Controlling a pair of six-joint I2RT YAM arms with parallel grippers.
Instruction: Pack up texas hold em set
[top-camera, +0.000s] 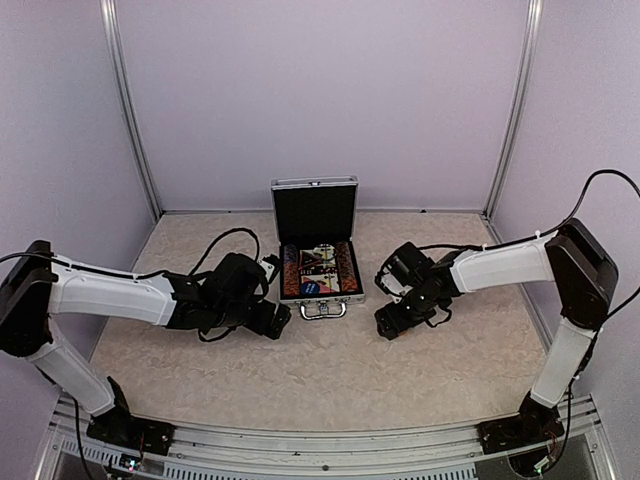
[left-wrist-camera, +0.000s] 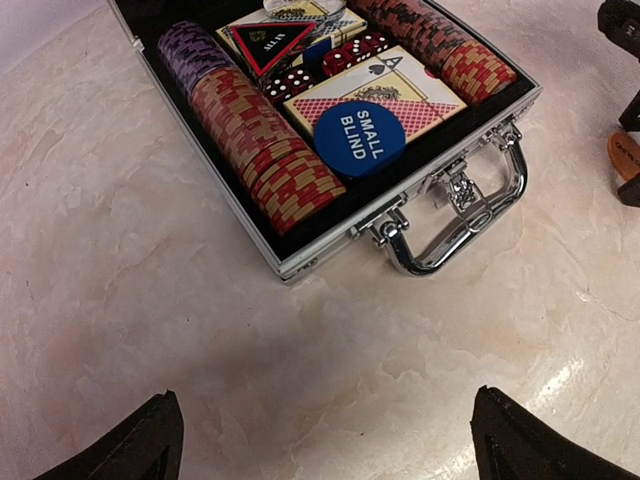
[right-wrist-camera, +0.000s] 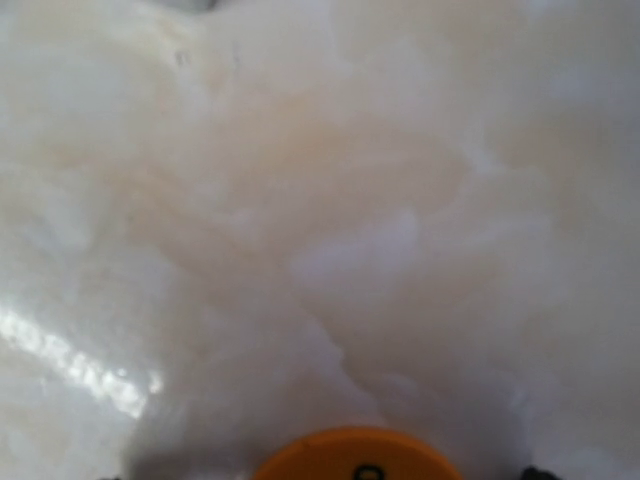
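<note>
The silver aluminium case (top-camera: 315, 296) lies open at the table's middle, lid (top-camera: 314, 212) upright. In the left wrist view, the case (left-wrist-camera: 300, 255) holds rows of red chips (left-wrist-camera: 265, 150), a card deck (left-wrist-camera: 385, 95), a blue "SMALL BLIND" button (left-wrist-camera: 359, 138), a red triangle (left-wrist-camera: 270, 42) and red dice (left-wrist-camera: 290, 82). Its metal handle (left-wrist-camera: 465, 225) points toward me. My left gripper (top-camera: 276, 320) hangs open and empty just left of the handle, fingers (left-wrist-camera: 140, 445) wide apart. My right gripper (top-camera: 390, 320) is low at the table, right of the case, with an orange round button (right-wrist-camera: 358, 455) between its fingers; the button also shows in the left wrist view (left-wrist-camera: 624, 155).
The beige marbled tabletop (top-camera: 330, 370) is enclosed by lilac walls with metal posts (top-camera: 130, 110) at the back corners. The arm bases sit on a rail (top-camera: 320, 440) at the near edge.
</note>
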